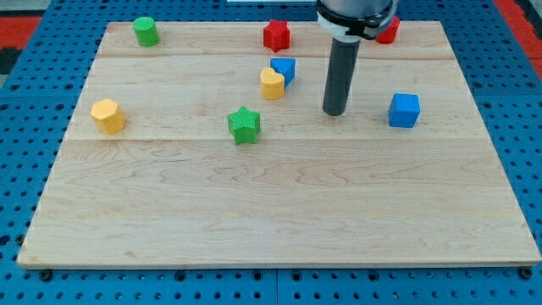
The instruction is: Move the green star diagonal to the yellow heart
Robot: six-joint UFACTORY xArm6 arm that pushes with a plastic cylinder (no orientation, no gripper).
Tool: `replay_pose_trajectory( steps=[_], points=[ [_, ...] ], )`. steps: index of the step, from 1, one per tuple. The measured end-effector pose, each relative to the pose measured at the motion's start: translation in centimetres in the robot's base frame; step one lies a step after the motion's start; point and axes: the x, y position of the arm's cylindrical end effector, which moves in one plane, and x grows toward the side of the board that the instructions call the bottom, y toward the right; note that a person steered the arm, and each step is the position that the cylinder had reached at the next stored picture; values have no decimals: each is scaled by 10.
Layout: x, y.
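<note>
Green plastic star (244, 124) sits low-left of yellow plastic heart (272, 84) on the wooden table (279, 212). I keep my tip (334, 113) right of both, touching nothing. No pincer here.

Obstacles and lanes, read from my tip (334, 113) on the wooden board (271, 220).
- 9 o'clock: yellow heart (272, 84) touching the blue block (284, 69) behind it; a clear gap lies between the pair and my tip.
- 8 o'clock: green star (244, 124), standing alone, open lane to it.
- 3 o'clock: blue cube (404, 110), near.
- 11 o'clock: red star (276, 35).
- 1 o'clock: red block (389, 30), partly hidden.
- Far left: yellow hexagon (107, 115), green cylinder (146, 31).
- 6 o'clock: open board.
</note>
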Motion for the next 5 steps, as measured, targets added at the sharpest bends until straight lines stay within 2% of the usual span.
replay_pose_trajectory(
  steps=[2, 4, 5],
  points=[
    [-16, -2],
    [-27, -43],
    [-32, -89]
  ],
)
